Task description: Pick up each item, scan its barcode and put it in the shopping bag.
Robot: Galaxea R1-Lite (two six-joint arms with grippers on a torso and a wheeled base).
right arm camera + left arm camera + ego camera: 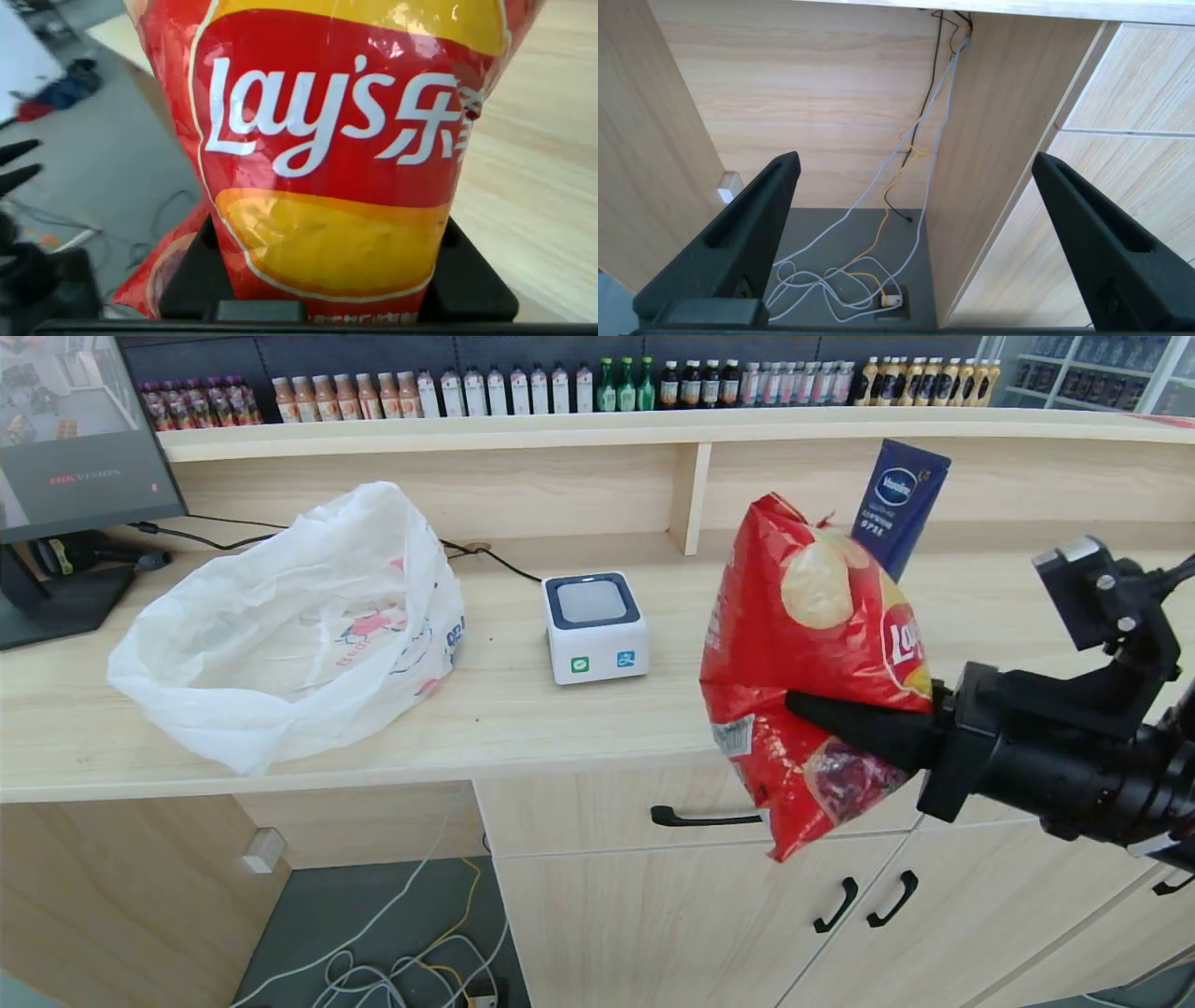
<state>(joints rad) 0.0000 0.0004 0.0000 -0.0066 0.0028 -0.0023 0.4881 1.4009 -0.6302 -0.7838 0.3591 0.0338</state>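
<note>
Chip bag [812, 663]: hung in the air over the front edge of the tabletop [523, 709], to the right of the scanner [595, 625], touching nothing but the fingers
Long axis: stood roughly upright, one lower corner pointing down in front of the drawers
Right fingers [859, 723]: closed on the chip bag across its lower half, one finger lying over the near face, the other hidden behind the foil
Way to the scanner: lay to the left of the chip bag and a little farther back, window facing up, well apart from it; judged to call for a carry leftward with the barcode side turned down
Barcode: white printed patch near the bag's lower left edge, too small to read as one for certain
Shopping bag [299, 625]: slumped on the tabletop left of the scanner, mouth gaping open, farthest from the chip bag
Nearer arm: right, with the chip bag in its grip
Left fingers [738, 252]: spread wide, held and touched nothing, aimed at the recess under the tabletop where loose cables [868, 271] lay
Blue tube [898, 504]: stood behind the chip bag at the back of the tabletop, untouched
</note>
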